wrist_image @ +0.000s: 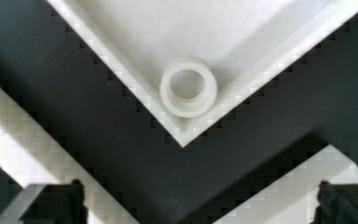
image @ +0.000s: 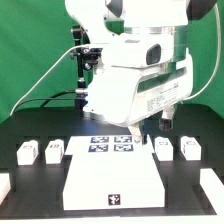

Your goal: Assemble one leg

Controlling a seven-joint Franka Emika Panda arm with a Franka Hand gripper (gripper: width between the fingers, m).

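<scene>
Four small white legs with marker tags stand on the black table, two on the exterior view's left [image: 28, 151] [image: 53, 150] and two on its right [image: 163, 149] [image: 190, 148]. The large flat white panel [image: 110, 182] lies in front. In the wrist view a corner of the panel [wrist_image: 247, 40] with its round socket [wrist_image: 190, 88] lies below my gripper [wrist_image: 197, 205]. The gripper is open and empty, with its dark fingers [wrist_image: 51, 205] wide apart. No leg shows in the wrist view. In the exterior view the gripper's jaws show below the arm's body [image: 135, 75].
The marker board [image: 112, 146] lies behind the panel, under the arm. White pieces sit at the table's left edge [image: 4, 186] and right edge [image: 213, 186]. Cables hang behind the arm at the exterior view's left.
</scene>
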